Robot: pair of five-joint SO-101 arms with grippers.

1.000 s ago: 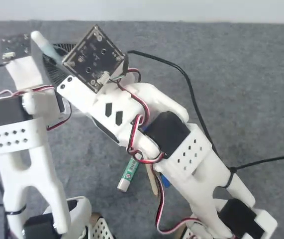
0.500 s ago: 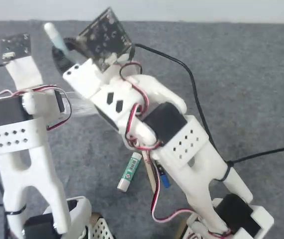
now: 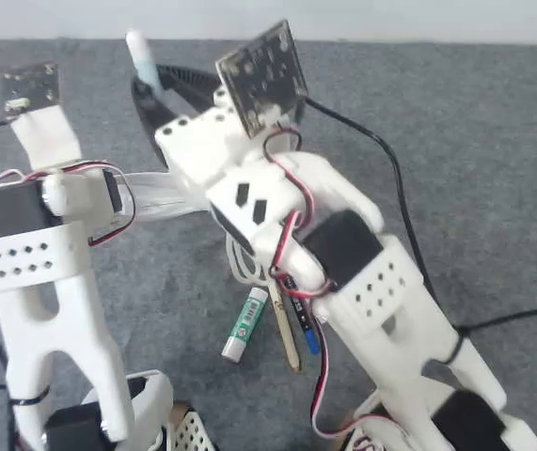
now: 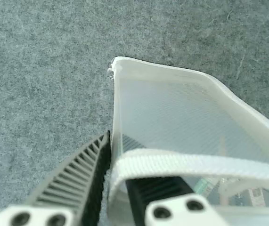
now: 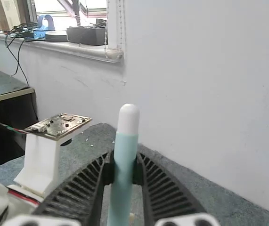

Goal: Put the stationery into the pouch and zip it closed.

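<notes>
A: Grey, carpet-like surface [image 3: 494, 141], with a plain white wall [image 5: 209, 70] behind it. We log a black cable [image 3: 395, 178] running across the surface beside the right arm.

B: Left gripper [image 4: 115, 146]?

A: Clenched on the pouch [image 4: 172, 108]. One finger sits outside the mesh wall and the other inside, pinching it just below the white band on the rim. In the high view the pouch lies between the two arms, at the left arm's wrist. It is held up off the surface.

B: Is the pouch open or zipped?

A: In the left wrist view we look into its open mouth. We cannot make out the zip itself.

B: Right gripper [image 5: 124, 160]?

A: Grasping a pale blue pen [image 5: 126, 132], with both fingers pressed against the barrel. The pen stands upright, its white rounded cap on top. In the high view it is lifted off the surface, at the far side of the pouch.

B: Other stationery?

A: Three pieces lie close together on the surface under the right arm: a green-and-white glue stick [image 3: 245, 324], a wooden stick [image 3: 288, 336] and a blue pen [image 3: 308, 335]. All three are outside the pouch. We see some shapes through the mesh in the left wrist view, but cannot tell whether they are inside the pouch or behind it.
</notes>
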